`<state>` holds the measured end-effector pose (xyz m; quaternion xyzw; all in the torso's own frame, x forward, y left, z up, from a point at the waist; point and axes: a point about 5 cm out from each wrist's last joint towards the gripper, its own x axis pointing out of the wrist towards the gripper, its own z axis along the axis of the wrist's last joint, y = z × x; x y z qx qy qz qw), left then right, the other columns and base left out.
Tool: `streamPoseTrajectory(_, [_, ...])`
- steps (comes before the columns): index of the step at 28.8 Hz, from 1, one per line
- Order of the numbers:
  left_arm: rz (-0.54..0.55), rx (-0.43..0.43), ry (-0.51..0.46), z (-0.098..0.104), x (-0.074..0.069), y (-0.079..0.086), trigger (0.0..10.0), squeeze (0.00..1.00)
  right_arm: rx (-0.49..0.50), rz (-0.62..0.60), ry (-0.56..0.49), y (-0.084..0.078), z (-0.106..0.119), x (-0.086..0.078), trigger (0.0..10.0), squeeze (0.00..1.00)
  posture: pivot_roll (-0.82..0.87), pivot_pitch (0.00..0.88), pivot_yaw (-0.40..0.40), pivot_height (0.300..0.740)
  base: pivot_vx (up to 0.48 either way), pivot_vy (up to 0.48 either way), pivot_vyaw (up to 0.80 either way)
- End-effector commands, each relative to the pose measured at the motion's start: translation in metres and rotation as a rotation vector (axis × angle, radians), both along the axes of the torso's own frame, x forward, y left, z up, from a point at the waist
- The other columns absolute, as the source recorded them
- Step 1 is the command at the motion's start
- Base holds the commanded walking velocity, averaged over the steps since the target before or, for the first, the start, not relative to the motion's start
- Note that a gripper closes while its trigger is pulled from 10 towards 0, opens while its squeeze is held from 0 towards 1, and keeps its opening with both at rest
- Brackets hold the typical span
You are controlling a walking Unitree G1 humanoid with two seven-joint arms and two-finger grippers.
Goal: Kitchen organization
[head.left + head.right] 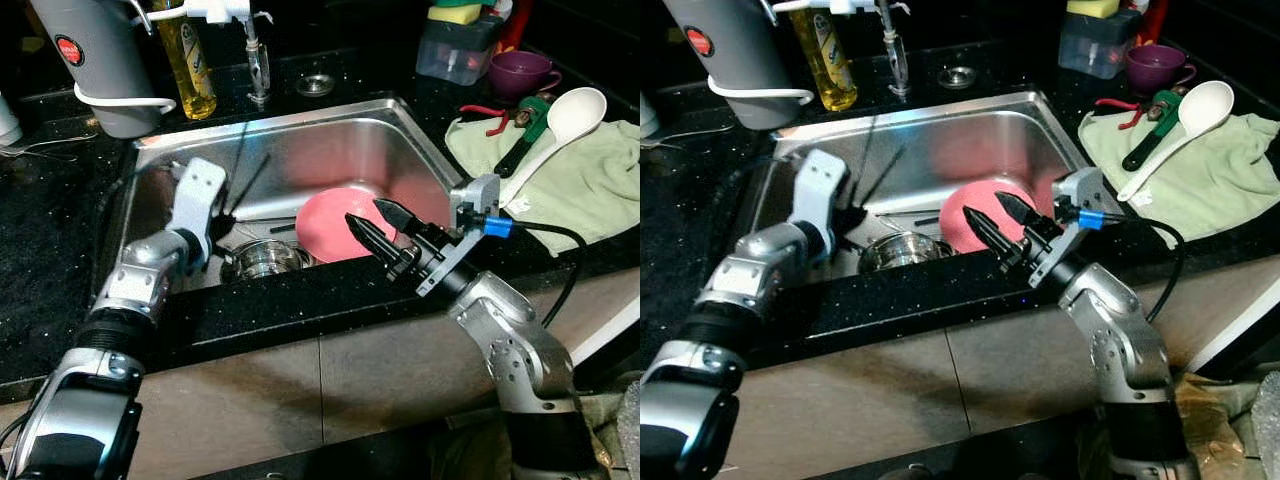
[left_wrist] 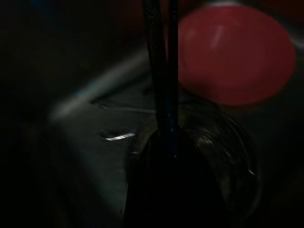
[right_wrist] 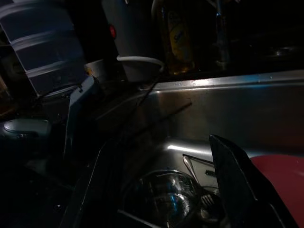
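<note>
A steel sink is set into the black counter. In it lie a pink plate, a small metal bowl and some cutlery. My left gripper reaches down into the sink's left side and is shut on two thin black sticks that point up toward the back wall. The same sticks rise to the left of the pink plate. My right gripper hangs open over the sink's front edge, its fingers just in front of the plate and holding nothing.
Right of the sink, a green cloth carries a white ladle and a green-handled tool. Behind it stand a purple cup and a plastic box. A yellow soap bottle, tap and grey jug line the back.
</note>
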<state>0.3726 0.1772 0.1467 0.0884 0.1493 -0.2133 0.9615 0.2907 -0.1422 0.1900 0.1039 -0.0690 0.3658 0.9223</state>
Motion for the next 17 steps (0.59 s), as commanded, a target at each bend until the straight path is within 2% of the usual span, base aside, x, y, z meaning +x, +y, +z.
streamPoseTrajectory(1, [-0.012, -0.019, -0.009, 0.002, 0.002, -0.001, 10.0, 0.32, 0.005, 0.010, 0.004, 0.002, 0.001, -0.002, 10.0, 0.00, -0.10, 0.087, 0.062, 0.740, 0.000, 0.000, 0.00])
streamPoseTrajectory(2, [-0.014, -0.030, -0.007, 0.001, 0.002, -0.002, 10.0, 0.69, 0.003, 0.009, 0.006, 0.002, 0.001, -0.003, 10.0, 0.00, -0.10, 0.087, 0.062, 0.740, 0.000, 0.000, 0.00])
streamPoseTrajectory(3, [-0.014, -0.030, -0.007, 0.001, 0.002, -0.002, 10.0, 0.69, 0.003, 0.009, 0.006, 0.002, 0.001, -0.003, 10.0, 0.00, -0.10, 0.087, 0.062, 0.740, 0.000, 0.000, 0.00])
streamPoseTrajectory(4, [-0.017, -0.034, -0.008, 0.000, 0.003, -0.002, 10.0, 1.00, 0.003, 0.008, 0.008, 0.002, 0.001, -0.003, 10.0, 0.00, -0.10, 0.089, 0.062, 0.740, 0.000, 0.000, 0.00])
streamPoseTrajectory(12, [-0.018, -0.070, -0.063, 0.013, 0.005, -0.002, 10.0, 1.00, 0.009, 0.012, 0.014, 0.004, 0.001, -0.002, 10.0, 0.00, -0.09, 0.085, 0.058, 0.740, 0.000, 0.000, 0.00])
streamPoseTrajectory(17, [0.001, -0.091, -0.158, 0.035, 0.004, -0.001, 10.0, 1.00, 0.016, 0.017, 0.008, 0.006, 0.002, 0.001, 10.0, 0.00, -0.08, 0.074, 0.051, 0.740, 0.000, 0.000, 0.00])
